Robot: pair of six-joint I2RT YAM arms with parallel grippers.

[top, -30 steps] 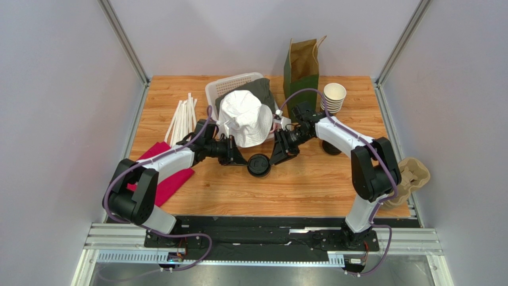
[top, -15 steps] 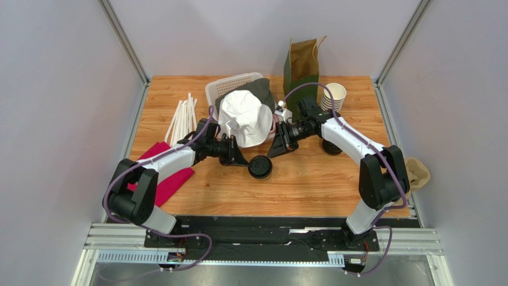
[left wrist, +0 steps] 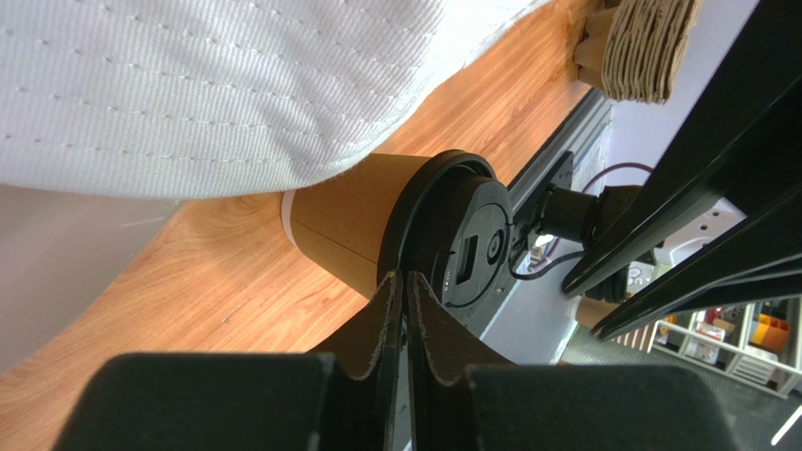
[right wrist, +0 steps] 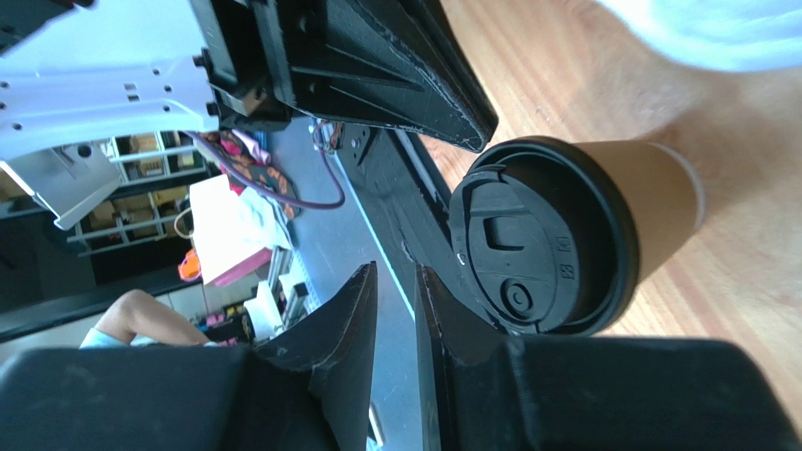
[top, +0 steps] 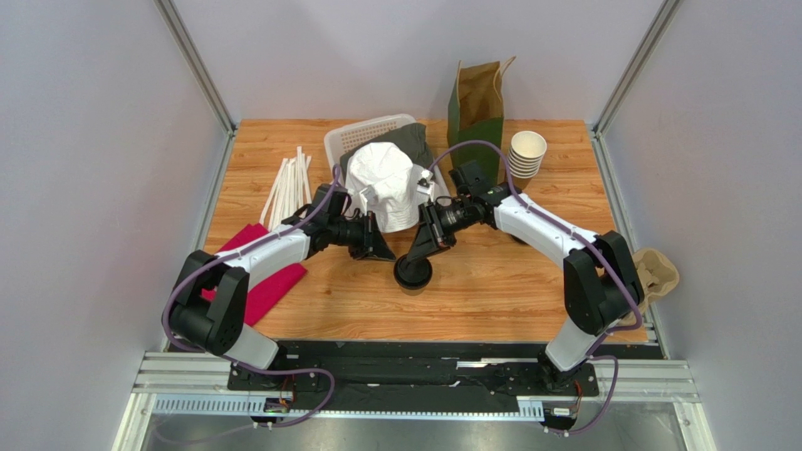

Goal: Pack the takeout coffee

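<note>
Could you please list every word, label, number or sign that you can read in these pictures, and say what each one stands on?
No text can be read with certainty in any view.
black lid of the takeout coffee: a few small embossed marks, too small to read.
paper bag, stack of cups, white hat: no print visible.
</note>
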